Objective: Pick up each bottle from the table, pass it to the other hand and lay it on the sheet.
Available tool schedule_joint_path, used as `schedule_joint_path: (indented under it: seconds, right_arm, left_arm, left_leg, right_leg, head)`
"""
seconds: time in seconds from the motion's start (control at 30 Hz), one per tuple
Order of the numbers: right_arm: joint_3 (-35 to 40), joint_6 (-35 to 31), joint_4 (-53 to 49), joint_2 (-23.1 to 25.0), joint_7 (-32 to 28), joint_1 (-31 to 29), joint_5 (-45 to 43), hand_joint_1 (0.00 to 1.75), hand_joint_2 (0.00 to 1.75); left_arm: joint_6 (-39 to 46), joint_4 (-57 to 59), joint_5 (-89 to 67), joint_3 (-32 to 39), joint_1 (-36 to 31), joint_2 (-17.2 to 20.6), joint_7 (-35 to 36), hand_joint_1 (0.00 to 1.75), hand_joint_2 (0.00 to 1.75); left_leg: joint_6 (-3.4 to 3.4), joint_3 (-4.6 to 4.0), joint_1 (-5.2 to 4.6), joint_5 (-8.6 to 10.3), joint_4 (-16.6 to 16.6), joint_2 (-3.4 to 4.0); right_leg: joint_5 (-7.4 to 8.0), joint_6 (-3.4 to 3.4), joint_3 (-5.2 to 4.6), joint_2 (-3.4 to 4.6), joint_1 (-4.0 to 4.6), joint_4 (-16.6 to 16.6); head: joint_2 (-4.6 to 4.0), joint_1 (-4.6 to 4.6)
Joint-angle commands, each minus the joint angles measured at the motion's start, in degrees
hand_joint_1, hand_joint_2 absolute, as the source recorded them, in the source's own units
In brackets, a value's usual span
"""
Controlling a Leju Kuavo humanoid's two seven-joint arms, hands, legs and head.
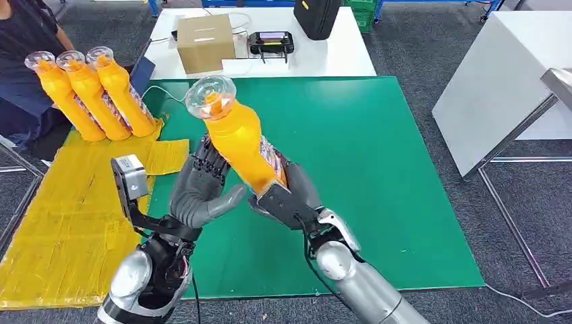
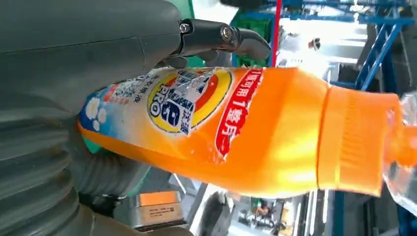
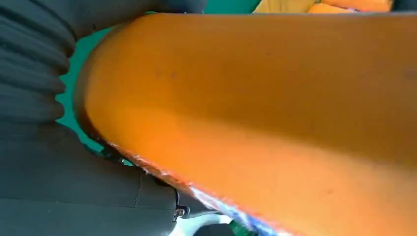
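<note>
An orange bottle [image 1: 243, 145] with a clear cap stands tilted in the air above the green mat [image 1: 384, 169]. My right hand [image 1: 287, 199] grips its lower body from the right. My left hand [image 1: 199, 192] is at its left side, fingers spread behind the bottle and thumb stretched out below it. In the left wrist view the labelled bottle [image 2: 246, 132] lies across the palm of my left hand [image 2: 74, 64], with the fingers [image 2: 221, 37] straight over it. The right wrist view has the bottle [image 3: 270, 113] pressed against my right hand [image 3: 59, 187]. Three orange bottles [image 1: 91, 98] stand side by side on the yellow sheet [image 1: 67, 216].
A person in dark clothes [image 1: 27, 40] stands at the far left behind the sheet. Beyond the mat, a white table [image 1: 337, 61] carries a cardboard box [image 1: 204, 42], a black device [image 1: 271, 42] and a black bag [image 1: 316, 17]. Another white table [image 1: 499, 81] stands at the right.
</note>
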Motion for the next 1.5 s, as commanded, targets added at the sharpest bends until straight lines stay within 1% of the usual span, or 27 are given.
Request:
schedule_joint_path:
  seconds: [0.03, 0.1, 0.2, 0.23, 0.27, 0.43, 0.47, 0.5, 0.53, 0.6, 0.93, 1.13, 1.17, 1.2, 1.23, 1.27, 1.3, 1.33, 1.37, 1.4, 1.43, 1.47, 1.5]
  right_arm:
    - [12.03, -1.64, 9.64, 1.86, 0.50, -7.40, 0.72, 1.75, 1.75]
    - [13.48, -2.04, 10.43, 1.53, 0.88, -8.00, -0.30, 1.75, 1.75]
    - [14.60, -2.25, 11.14, 1.09, 0.98, -8.34, -0.35, 1.75, 1.75]
    - [14.79, -2.07, 11.32, 0.98, 0.98, -8.29, -0.41, 1.75, 1.75]
    - [15.00, -2.09, 11.49, 0.89, 1.04, -8.37, -0.21, 1.75, 1.75]
    - [15.40, -1.94, 11.97, 0.74, 1.19, -8.32, 0.35, 1.75, 1.75]
    - [15.39, -1.94, 12.16, 0.72, 1.24, -8.27, 0.38, 1.75, 1.75]
    - [15.36, -1.97, 12.22, 0.74, 1.26, -8.24, 0.42, 1.75, 1.75]
    - [15.36, -1.97, 12.22, 0.74, 1.26, -8.24, 0.42, 1.75, 1.75]
    - [15.36, -1.88, 12.41, 0.66, 1.26, -8.15, 0.51, 1.75, 1.75]
    - [14.31, -2.63, 12.71, 0.22, 1.05, -7.45, 1.60, 1.75, 1.75]
    - [13.09, -4.28, 12.77, -0.40, 1.79, -6.49, 4.05, 1.75, 1.75]
    - [12.37, -4.52, 12.39, -0.61, 2.14, -6.05, 5.03, 0.38, 1.75]
    - [11.68, -4.49, 12.17, -0.81, 3.11, -5.66, 6.19, 0.00, 1.75]
    - [10.48, -4.91, 10.39, -2.54, 3.52, -4.19, 7.22, 0.00, 1.75]
    - [9.20, -5.90, 7.90, -5.78, 2.77, -1.41, 7.14, 0.00, 1.75]
    - [7.68, -6.37, 5.50, -8.00, 1.97, 1.01, 7.06, 0.00, 1.75]
    - [6.79, -6.16, 4.02, -9.21, 1.15, 2.33, 7.12, 0.00, 1.75]
    - [5.79, -5.92, 3.35, -9.50, 0.85, 3.25, 7.24, 0.00, 1.75]
    - [3.40, -5.48, 0.84, -10.46, 2.22, 5.85, 9.47, 0.00, 0.00]
    - [0.41, -4.77, -2.26, -10.92, 2.49, 8.80, 8.99, 0.00, 0.00]
    - [-1.32, -3.70, -4.44, -11.38, 2.46, 10.68, 8.84, 0.00, 0.00]
    - [-5.90, -3.75, -8.92, -11.10, 1.85, 15.17, 8.71, 0.00, 0.00]
  left_arm:
    - [2.76, 3.81, -4.13, -6.25, -3.65, 0.36, -1.21, 0.00, 1.75]
    - [4.29, 4.12, -8.02, -6.77, -4.05, 0.67, -1.80, 0.00, 1.75]
    - [5.51, 4.85, -14.59, -7.49, -4.79, 1.15, -2.02, 0.00, 1.75]
    - [5.77, 5.21, -16.32, -7.57, -5.00, 1.26, -1.86, 0.00, 1.75]
    - [5.70, 5.54, -17.15, -7.00, -4.83, 0.79, -1.67, 0.00, 1.75]
    - [4.88, 6.40, -18.76, -6.37, -4.67, 0.44, -1.38, 0.00, 1.75]
    - [4.80, 6.70, -18.58, -6.08, -4.49, 0.26, -1.41, 1.68, 1.75]
    - [4.67, 6.75, -18.49, -6.01, -4.48, 0.21, -1.44, 1.75, 1.75]
    - [4.67, 6.75, -18.49, -6.01, -4.48, 0.21, -1.44, 1.75, 1.75]
    - [4.62, 6.71, -18.43, -5.83, -4.32, 0.08, -1.70, 1.75, 1.75]
    - [3.37, 6.77, -17.63, -5.65, -4.16, -0.09, -2.26, 1.75, 1.75]
    - [2.12, 6.50, -17.57, -4.99, -4.31, -0.01, -1.93, 1.75, 1.75]
    - [1.84, 6.24, -19.26, -4.56, -4.30, 0.18, -1.73, 1.75, 1.75]
    - [2.20, 6.02, -22.03, -4.20, -4.26, 0.25, -1.86, 1.75, 1.75]
    - [2.05, 5.25, -25.03, -3.43, -3.77, 0.81, -1.79, 1.75, 1.75]
    - [2.02, 4.06, -28.17, -2.34, -2.67, 1.97, -2.66, 1.75, 1.75]
    - [2.12, 2.78, -31.12, -0.93, -1.63, 2.27, -2.95, 1.75, 1.75]
    - [0.99, 1.85, -31.44, 0.21, -0.91, 2.30, -2.90, 1.75, 1.75]
    - [0.14, 1.47, -32.37, 1.17, -0.50, 1.98, -3.06, 1.75, 1.75]
    - [1.34, 0.57, -40.56, 2.81, -0.10, 1.70, -3.07, 1.75, 1.75]
    - [1.48, -0.38, -44.85, 4.48, 0.34, 1.36, -3.01, 1.75, 1.75]
    - [0.88, -1.00, -47.18, 5.93, 0.63, 1.12, -3.04, 1.75, 1.75]
    - [2.25, -1.37, -58.46, 7.64, 0.38, 1.39, -2.01, 1.75, 1.75]
  left_leg:
    - [-0.08, 0.20, 0.06, -0.08, -0.01, 0.07]
    - [-0.05, 0.08, 0.04, -0.03, 0.00, -0.04]
    - [-0.07, 0.15, 0.08, -0.08, 0.04, 0.00]
    - [-0.06, 0.12, 0.05, -0.05, 0.00, -0.01]
    - [-0.04, 0.07, 0.03, -0.02, -0.02, -0.06]
    - [-0.05, 0.07, 0.03, -0.02, -0.02, -0.03]
    - [-0.07, 0.11, 0.05, -0.05, 0.00, -0.04]
    - [-0.04, 0.05, 0.01, -0.02, -0.03, -0.04]
    - [-0.08, 0.14, 0.06, -0.06, -0.02, -0.07]
    - [-0.05, 0.05, 0.04, -0.03, 0.00, -0.06]
    - [-0.07, 0.05, 0.07, -0.06, 0.02, -0.10]
    - [-0.06, 0.02, 0.05, -0.05, 0.02, -0.12]
    - [-0.04, -0.03, 0.04, -0.02, 0.00, -0.09]
    - [-0.05, 0.01, 0.05, -0.04, 0.01, -0.13]
    - [-0.05, -0.02, 0.04, -0.02, -0.01, -0.13]
    - [-0.06, 0.04, 0.07, -0.05, 0.00, -0.15]
    - [-0.04, 0.02, 0.04, -0.02, -0.04, -0.22]
    - [-0.05, 0.14, 0.09, -0.04, -0.09, -0.35]
    - [-0.04, 0.09, 0.06, -0.02, -0.09, -0.34]
    - [-0.05, 0.14, 0.07, -0.07, -0.05, -0.39]
    - [-0.04, 0.04, 0.06, -0.07, -0.01, -0.28]
    - [-0.05, 0.06, 0.08, -0.12, 0.03, -0.38]
    - [-0.04, -0.16, 0.00, -0.07, 0.06, -0.34]
  right_leg:
    - [-0.03, -0.11, 0.15, 0.39, 0.03, -0.03]
    - [-0.02, -0.07, 0.06, 0.15, 0.02, -0.03]
    - [-0.04, -0.12, 0.14, 0.32, 0.05, -0.02]
    - [-0.02, -0.09, 0.11, 0.25, 0.02, -0.04]
    - [-0.02, -0.07, 0.07, 0.14, 0.01, -0.04]
    - [-0.02, -0.07, 0.06, 0.14, 0.00, -0.04]
    - [-0.04, -0.10, 0.11, 0.22, 0.02, -0.03]
    - [-0.02, -0.06, 0.04, 0.12, -0.01, -0.03]
    - [-0.05, -0.11, 0.14, 0.22, 0.03, -0.05]
    - [-0.03, -0.07, 0.05, 0.13, 0.02, -0.03]
    - [-0.05, -0.10, 0.07, 0.20, 0.04, -0.04]
    - [-0.05, -0.09, 0.03, 0.13, 0.03, -0.04]
    - [-0.03, -0.07, -0.04, 0.08, 0.02, -0.04]
    - [-0.06, -0.09, 0.01, 0.12, 0.02, -0.04]
    - [-0.04, -0.07, -0.02, 0.06, 0.02, -0.05]
    - [-0.06, -0.10, 0.05, 0.12, 0.04, -0.06]
    - [-0.05, -0.06, 0.06, -0.02, 0.02, -0.10]
    - [-0.09, -0.09, 0.24, -0.06, 0.06, -0.20]
    - [-0.08, -0.06, 0.17, -0.11, 0.03, -0.19]
    - [-0.13, -0.08, 0.24, -0.07, 0.02, -0.17]
    - [-0.10, -0.07, 0.12, -0.01, 0.02, -0.11]
    - [-0.16, -0.09, 0.20, -0.05, 0.04, -0.10]
    - [-0.12, -0.07, -0.04, -0.09, -0.03, -0.01]
  head:
    - [0.00, -0.02]
    - [0.00, -0.02]
    - [0.00, -0.02]
    - [0.00, -0.02]
    - [0.00, 0.00]
    - [0.00, 0.00]
    - [0.00, 0.00]
    - [0.00, -0.02]
    - [0.00, 0.00]
    - [0.00, -0.02]
    - [0.00, 0.00]
    - [0.00, -0.02]
    - [0.00, -0.02]
    - [0.00, 0.00]
    - [0.00, -0.02]
    - [0.00, 0.00]
    - [0.00, -0.02]
    - [0.00, -0.02]
    - [0.00, -0.04]
    - [0.00, -0.02]
    - [0.00, -0.02]
    - [0.00, 0.02]
    - [0.00, 0.00]
